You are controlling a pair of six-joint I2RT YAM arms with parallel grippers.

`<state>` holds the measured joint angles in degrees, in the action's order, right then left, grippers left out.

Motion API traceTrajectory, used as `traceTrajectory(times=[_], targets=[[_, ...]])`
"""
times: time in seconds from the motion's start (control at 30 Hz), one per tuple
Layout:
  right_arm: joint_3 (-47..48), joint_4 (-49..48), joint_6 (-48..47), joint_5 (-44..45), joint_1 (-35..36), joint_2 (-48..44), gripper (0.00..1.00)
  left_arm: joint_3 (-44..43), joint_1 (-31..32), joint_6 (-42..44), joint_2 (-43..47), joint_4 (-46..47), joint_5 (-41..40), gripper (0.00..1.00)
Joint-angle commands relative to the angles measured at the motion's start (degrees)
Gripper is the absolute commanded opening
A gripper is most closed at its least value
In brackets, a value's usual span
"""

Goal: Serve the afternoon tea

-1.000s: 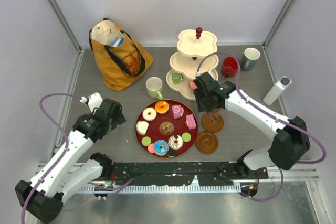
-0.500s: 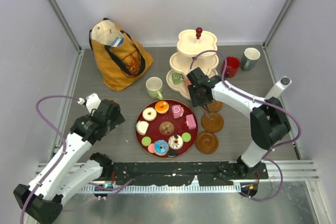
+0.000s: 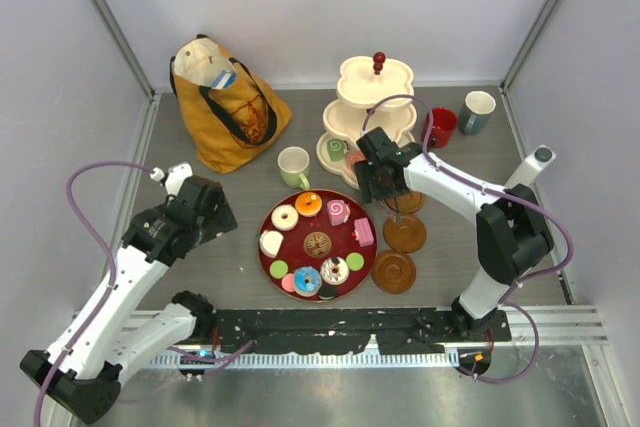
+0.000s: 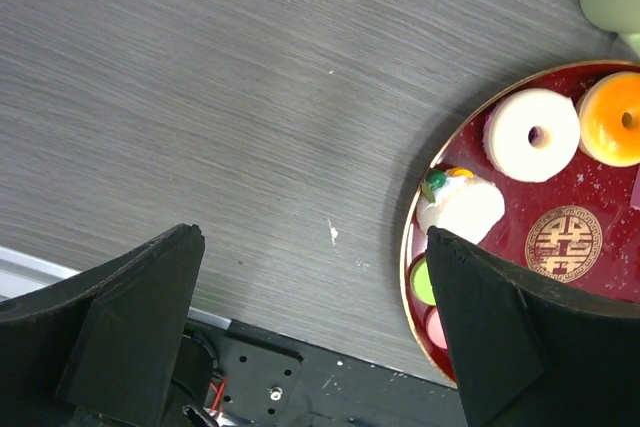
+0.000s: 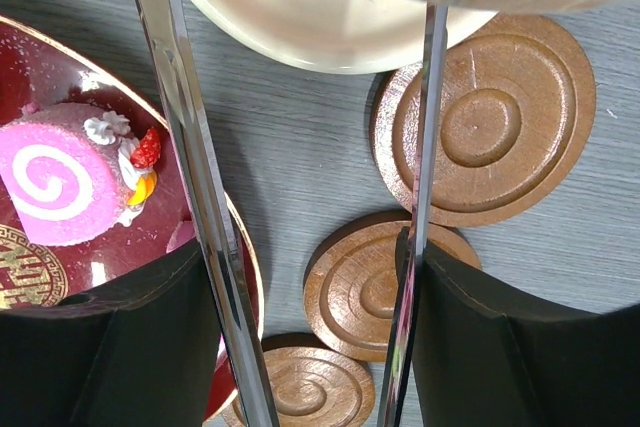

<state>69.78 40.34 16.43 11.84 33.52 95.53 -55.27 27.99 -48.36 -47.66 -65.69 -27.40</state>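
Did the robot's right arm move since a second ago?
Yes. The right gripper slid left, away from the wooden coasters, closer to the cream tiered stand.

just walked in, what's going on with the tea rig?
The right end effector is at the bottom tier of the tiered stand, fingers apart and holding metal tongs. The left end effector hovers open beside the red tray, which holds most of the pastries. Three wooden coasters lie bare.

The top external camera looks steeply down from above the near edge over the whole table [image 3: 245,192]. Both wrist cameras face down at close range. The left one shares the tray's [image 4: 406,247] left rim and white donut [image 4: 510,137] with the top view; the right one shares the tray's right rim and the coasters [image 5: 480,127].
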Motion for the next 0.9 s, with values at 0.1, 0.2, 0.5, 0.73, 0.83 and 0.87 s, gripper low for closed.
traceTrajectory(times=[0.1, 0.2, 0.5, 0.73, 0.83, 0.87], targets=[[-1.3, -0.2, 1.7, -1.8, -0.2, -8.8, 0.66, 0.0, -0.2, 3.6, 1.2, -0.5, 1.0, 1.00], [-5.2, -0.1, 2.0, -4.0, 0.3, -13.4, 0.66, 0.8, -0.2, 3.5, 3.1, -0.1, 1.6, 1.00], [-13.5, 5.0, 6.1, -3.8, 12.3, -26.3, 0.66, 2.4, -0.3, 3.1, 8.6, 0.8, 2.1, 1.00], [-14.5, 4.8, 17.2, 0.8, 22.3, -23.3, 0.66, 2.8, -0.3, 2.9, 10.1, 1.0, 2.0, 1.00], [-13.8, 4.3, 19.2, 2.3, 23.2, -20.7, 0.66, 3.0, -0.3, 3.0, 9.6, 0.9, 2.4, 1.00], [-13.3, 4.4, 19.5, 3.1, 23.4, -19.3, 0.66, 2.9, -0.2, 3.0, 9.4, 0.9, 2.5, 0.99]])
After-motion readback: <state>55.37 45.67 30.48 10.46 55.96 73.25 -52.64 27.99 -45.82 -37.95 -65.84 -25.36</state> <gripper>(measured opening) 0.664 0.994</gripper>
